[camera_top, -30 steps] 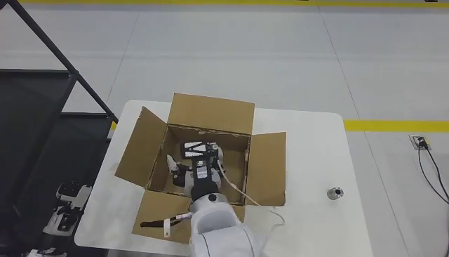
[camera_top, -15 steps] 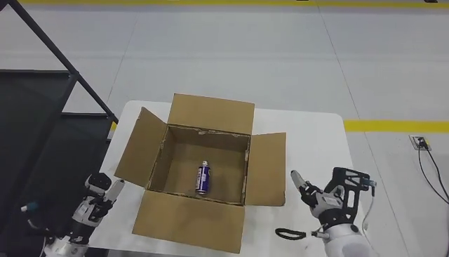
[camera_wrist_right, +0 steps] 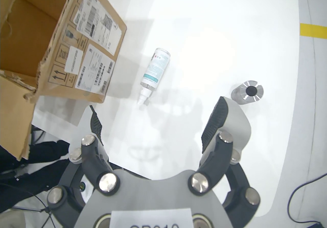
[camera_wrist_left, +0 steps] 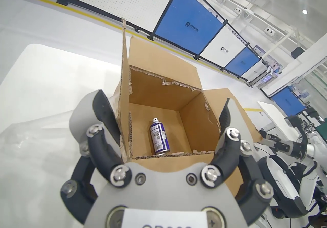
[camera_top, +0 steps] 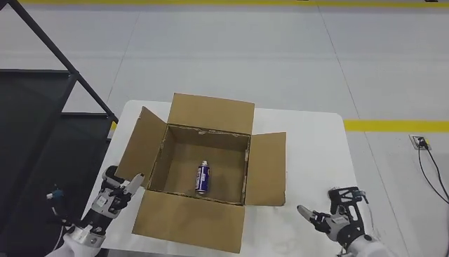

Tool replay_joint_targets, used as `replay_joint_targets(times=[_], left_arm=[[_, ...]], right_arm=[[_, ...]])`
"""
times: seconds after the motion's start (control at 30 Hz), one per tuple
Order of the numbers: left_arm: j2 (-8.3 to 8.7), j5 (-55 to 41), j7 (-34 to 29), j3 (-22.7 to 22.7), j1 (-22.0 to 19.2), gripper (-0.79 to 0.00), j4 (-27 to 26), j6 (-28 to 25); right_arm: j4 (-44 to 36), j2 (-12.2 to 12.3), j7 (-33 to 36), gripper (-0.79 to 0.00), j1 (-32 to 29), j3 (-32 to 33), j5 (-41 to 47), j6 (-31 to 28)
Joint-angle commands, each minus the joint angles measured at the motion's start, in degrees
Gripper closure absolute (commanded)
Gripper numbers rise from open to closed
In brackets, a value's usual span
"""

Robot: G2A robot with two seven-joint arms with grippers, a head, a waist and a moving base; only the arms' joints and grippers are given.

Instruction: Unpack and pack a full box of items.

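Observation:
An open cardboard box (camera_top: 210,116) stands mid-table with its flaps spread. A purple spray can (camera_top: 203,177) lies on the box floor (camera_wrist_left: 159,137). My left gripper (camera_top: 123,181) hangs open outside the box's left flap, facing into the box (camera_wrist_left: 163,98). My right gripper (camera_top: 328,208) is open and empty over the table's front right part (camera_wrist_right: 158,111). In the right wrist view a white spray bottle (camera_wrist_right: 154,70) lies on the table beside the box's labelled right side (camera_wrist_right: 89,47).
A small metal cylinder (camera_wrist_right: 247,92) stands on the white table (camera_top: 309,137) near its right edge. A black metal frame (camera_top: 42,109) rises left of the table. In the left wrist view my right arm shows beyond the box.
A second ago an arm was down inside the box. Both grippers are now outside it. The left one has come nearer the left flap; the right has drawn back toward the front edge.

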Motion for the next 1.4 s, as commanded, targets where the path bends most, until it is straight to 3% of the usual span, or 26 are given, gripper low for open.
replay_joint_targets(times=[0.0, 0.37, 0.53, 0.6, 0.7, 0.87, 1.0, 1.1, 1.37], left_arm=[[-0.03, 0.06, 0.58, 0.01, 0.08, -0.785, -0.15, 0.58], [-0.19, 0.25, 3.16, -0.25, 1.18, -0.785, -0.87, 2.16], [-0.2, 0.32, 3.46, -0.43, 1.42, -0.785, -1.06, 2.29], [-0.2, 0.33, 3.56, -0.57, 1.6, -0.785, -1.17, 2.22], [-0.18, 0.28, 3.64, -0.79, 1.9, -0.785, -1.23, 1.83], [-0.16, -0.42, 3.42, -1.23, 2.18, -0.785, -0.94, 1.55], [-0.11, -1.11, 3.0, -1.64, 2.24, -0.785, -0.87, 1.11], [-0.07, -1.83, 2.65, -1.93, 2.28, -0.785, -0.85, 0.71], [0.04, -4.25, 1.54, -2.93, 2.54, -0.785, -0.85, -0.26]], right_arm=[[1.41, 0.12, -0.52, -0.785, 0.77, -2.99, -4.62, 0.37], [12.7, -0.27, -9.17, -0.785, 5.54, -16.21, -15.89, 10.22], [18.75, -0.95, -12.21, -0.64, 9.63, -20.59, -16.54, 17.74], [20.77, -1.17, -13.33, -0.662, 11.39, -21.53, -17.1, 20.72], [22.98, -1.43, -14.41, -0.634, 13.23, -22.51, -17.34, 23.89], [25.27, -1.51, -13.92, -0.616, 15.1, -23.28, -17.77, 25.26], [26.42, -1.5, -12.76, -0.557, 15.98, -24.14, -19.78, 26.2], [27.36, -1.5, -12.0, -0.394, 16.56, -24.79, -22.07, 27.39], [28.97, -1.6, -9.73, -0.308, 17.38, -26.47, -27.43, 30.64]])
